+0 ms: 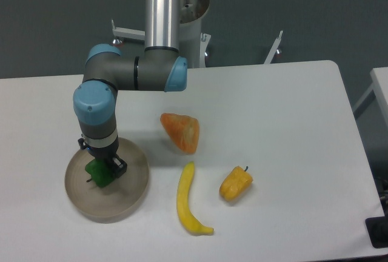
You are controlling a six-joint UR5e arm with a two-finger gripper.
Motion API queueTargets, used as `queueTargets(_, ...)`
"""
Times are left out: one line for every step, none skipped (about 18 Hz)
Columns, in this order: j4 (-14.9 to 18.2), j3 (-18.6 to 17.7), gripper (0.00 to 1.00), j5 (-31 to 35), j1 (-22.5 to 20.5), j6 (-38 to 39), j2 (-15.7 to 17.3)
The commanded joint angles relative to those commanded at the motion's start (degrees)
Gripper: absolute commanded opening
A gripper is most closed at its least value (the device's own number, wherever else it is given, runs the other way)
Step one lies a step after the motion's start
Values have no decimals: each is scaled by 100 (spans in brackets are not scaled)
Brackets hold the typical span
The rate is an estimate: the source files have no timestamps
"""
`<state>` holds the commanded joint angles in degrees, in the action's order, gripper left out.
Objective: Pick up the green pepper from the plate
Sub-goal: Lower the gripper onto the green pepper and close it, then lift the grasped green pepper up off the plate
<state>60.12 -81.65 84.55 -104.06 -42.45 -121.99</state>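
You have the tool (104,166) at the green pepper (99,173), which you see against the plate (130,198) at the front left of the worktop (291,110). The dark fingers sit right against the pepper's top, but you cannot tell from this view whether they are pressed onto it or only straddling it. Nor can you tell whether the pepper is resting on the plate or raised off it, so by my reading the approach is done while the state of the lift is open. What remains is to confirm the grip and get the pepper clear of the rim. The yellow pepper (236,184), banana (187,201) and orange piece (181,132) lie well apart to the right.
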Motion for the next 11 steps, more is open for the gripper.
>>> queueTargets(9,70,51,9,-9,-52,52)
queueTargets(44,175,51,9,-61,-96,123)
queueTargets(88,280,51,18,-227,-123,193)
queueTargets(105,360,51,26,-429,-227,211)
queueTargets(184,413,51,26,-552,-403,220)
queueTargets(341,466,51,35,-736,-648,307)
queueTargets(499,483,51,79,-904,-938,369)
queueTargets(614,536,51,140,-1105,-1219,422)
queueTargets(711,606,51,149,-1308,-1465,483)
queueTargets(912,694,51,141,-1536,-1772,510)
queueTargets(1001,764,51,141,-1686,-1984,519)
